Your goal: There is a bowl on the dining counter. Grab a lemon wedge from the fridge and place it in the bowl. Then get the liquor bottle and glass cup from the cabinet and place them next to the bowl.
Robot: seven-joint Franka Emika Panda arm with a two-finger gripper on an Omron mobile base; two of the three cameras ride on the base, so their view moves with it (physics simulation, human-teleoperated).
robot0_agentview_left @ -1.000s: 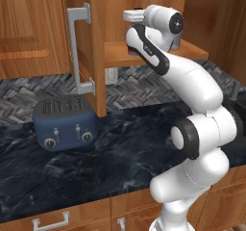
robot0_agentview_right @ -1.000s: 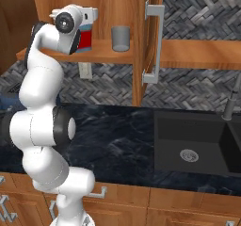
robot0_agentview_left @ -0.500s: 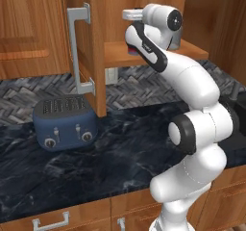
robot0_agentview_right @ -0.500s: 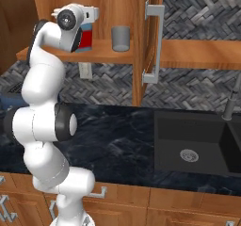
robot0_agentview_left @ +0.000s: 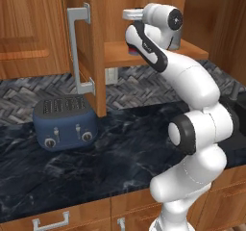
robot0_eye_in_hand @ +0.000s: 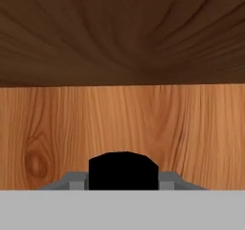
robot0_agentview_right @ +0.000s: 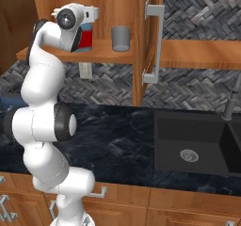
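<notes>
The liquor bottle, with a red and blue label, stands on the open cabinet's shelf. A red strip of the liquor bottle shows behind the arm in the left base view. My gripper is at the bottle's top, shut on it. In the hand view the bottle's black cap sits between my gripper jaws, against the cabinet's wooden back. The glass cup, a short grey tumbler, stands on the same shelf just right of the bottle. The bowl, lemon wedge, fridge and dining counter are out of view.
The cabinet door hangs open to the right of the cup, and its bar handle juts out. A blue toaster sits on the dark marbled counter below. A black sink with a faucet lies to the right.
The hand has stayed at the bottle's top inside the cabinet and the jaws have closed on it. The bottle and cup stand where they were.
</notes>
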